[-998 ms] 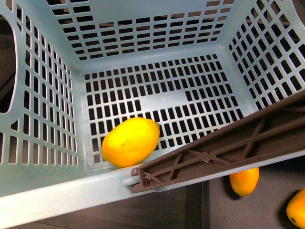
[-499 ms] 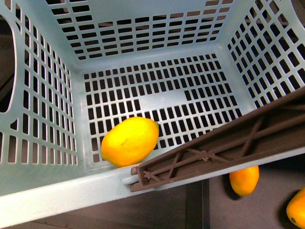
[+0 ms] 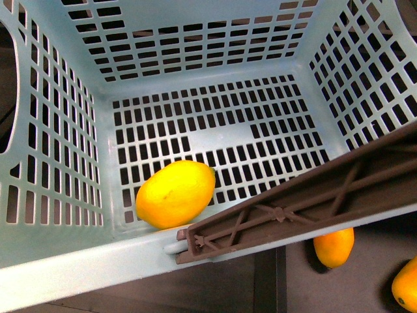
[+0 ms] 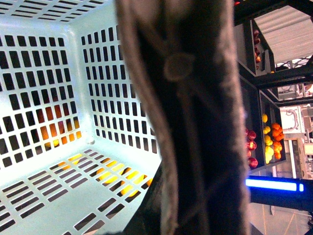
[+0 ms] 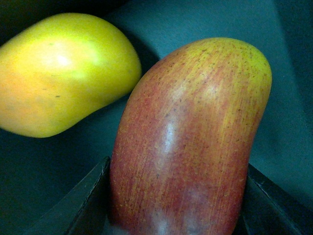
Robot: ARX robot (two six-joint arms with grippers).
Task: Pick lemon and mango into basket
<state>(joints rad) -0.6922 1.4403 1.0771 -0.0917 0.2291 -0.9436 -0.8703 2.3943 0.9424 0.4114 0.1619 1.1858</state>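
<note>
Front view: the aqua basket (image 3: 65, 270) fills the frame, seen from above. The lemon (image 3: 174, 193) lies on the basket's slotted floor in the near left corner, against the near wall. The brown handle (image 3: 306, 195) rests slanting across the near right rim. Two orange-yellow fruits (image 3: 333, 246) sit outside the basket, beyond that rim. Neither arm shows.

Left wrist view: the blurred handle blocks the middle, with the basket's pale walls behind it. The left pincer is not visible, so its state cannot be told.

Right wrist view: the red-and-yellow mango (image 5: 190, 132) lies lengthwise in the right gripper (image 5: 176, 208). The dark fingers (image 5: 90, 205) flank it and seem to press both sides, so it looks clasped. A plain yellow fruit (image 5: 58, 73) lies just beside the mango.

The lemon looks done, and the mango is the step in hand. It likely calls for an even squeeze, a straight lift clear of the yellow fruit, then a path over the rim away from the handle.
</note>
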